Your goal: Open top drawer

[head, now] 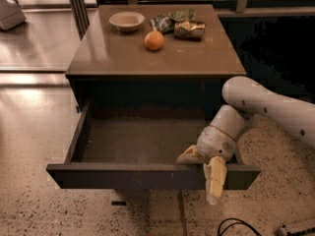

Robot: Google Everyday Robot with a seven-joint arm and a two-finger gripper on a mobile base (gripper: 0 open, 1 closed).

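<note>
The top drawer [128,176] is a wide, shallow dark grey-brown drawer. It stands pulled far out of the cabinet, and its brown inner floor [140,141] shows. My gripper [204,168] is at the right part of the drawer's front. One pale finger [189,155] lies inside the drawer behind the front panel. The other finger [215,180] hangs down over the outside of the front. The front panel sits between them. My white arm [266,104] reaches in from the right.
On the cabinet top [123,53] sit a small bowl [127,20], an orange [154,40] and crumpled snack bags [179,24]. Speckled floor [29,132] surrounds the cabinet. A dark cable [236,226] lies on the floor at the lower right.
</note>
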